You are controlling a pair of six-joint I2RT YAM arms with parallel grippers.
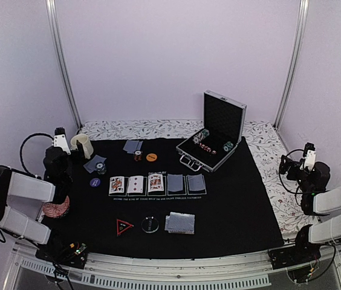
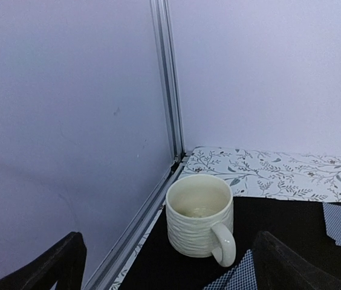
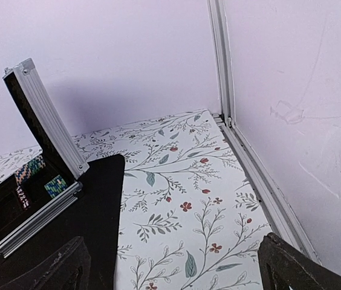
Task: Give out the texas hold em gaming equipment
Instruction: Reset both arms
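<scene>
On the black mat [image 1: 231, 205] lie five cards in a row, three face up [image 1: 135, 183] and two face down [image 1: 185, 183]. A card deck [image 1: 179, 223], a black-and-white disc [image 1: 150, 225] and a red-edged triangle marker [image 1: 123, 226] lie in front. An orange disc [image 1: 152, 157], purple disc [image 1: 95, 181], chips [image 1: 101, 164] and card pairs [image 1: 132, 145] lie behind. My left gripper [image 2: 170, 266] is open and empty just short of the cream mug [image 2: 200, 222]. My right gripper [image 3: 173, 266] is open and empty over the floral cloth [image 3: 188, 181].
The open silver case [image 1: 214, 136] with chips stands at the back right of the mat, also in the right wrist view [image 3: 31, 175]. A stack of chips [image 1: 56, 209] sits by the left arm. Frame posts [image 2: 167, 78] and walls close in both far corners.
</scene>
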